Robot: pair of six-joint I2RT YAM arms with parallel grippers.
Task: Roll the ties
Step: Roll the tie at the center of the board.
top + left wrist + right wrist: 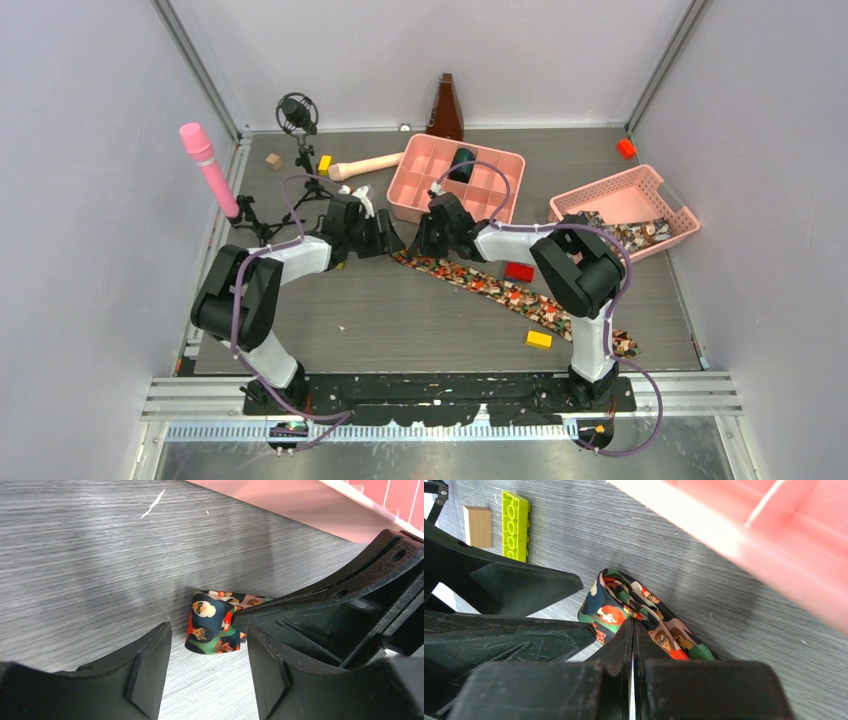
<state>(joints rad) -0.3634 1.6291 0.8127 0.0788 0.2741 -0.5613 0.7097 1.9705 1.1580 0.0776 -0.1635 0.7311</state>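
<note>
One tie [480,283] lies diagonally on the grey table, from the centre down to the right arm's base. Its narrow end is curled into a small loop [210,625], which also shows in the right wrist view [611,605]. My right gripper [632,630] is shut, its tips pinching the fabric at that loop; from above it sits at the tie's upper end [422,243]. My left gripper [207,675] is open and empty, its jaws on either side just short of the loop [390,240]. More patterned tie fabric [630,232] lies in the pink basket [640,185].
A pink compartment tray [415,160] stands right behind both grippers. A red block [519,271] and a yellow block [538,339] lie beside the tie. A lime block [515,525], a wooden cube [477,526], a wooden pestle [365,167] and a microphone stand [298,115] are at the back left.
</note>
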